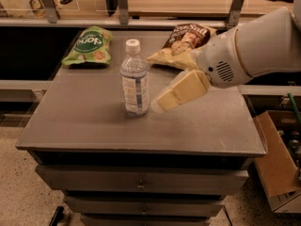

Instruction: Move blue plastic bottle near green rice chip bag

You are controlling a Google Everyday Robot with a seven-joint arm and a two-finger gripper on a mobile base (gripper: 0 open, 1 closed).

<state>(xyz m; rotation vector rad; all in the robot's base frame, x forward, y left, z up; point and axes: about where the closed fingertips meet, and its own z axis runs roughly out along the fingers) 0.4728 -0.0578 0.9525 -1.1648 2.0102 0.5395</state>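
The blue plastic bottle (135,78) stands upright near the middle of the grey cabinet top (94,121), clear with a white cap and a white-and-blue label. The green rice chip bag (88,45) lies flat at the back left of the top. My gripper (164,101) reaches in from the right on the white arm. Its cream-coloured tip is just right of the bottle at label height, very close to it or touching.
A brown-and-yellow chip bag (184,42) lies at the back right, partly behind my arm. A rail with metal posts (122,6) runs along the back edge. An open cardboard box (277,159) stands on the floor to the right. Drawers (141,182) are below the top.
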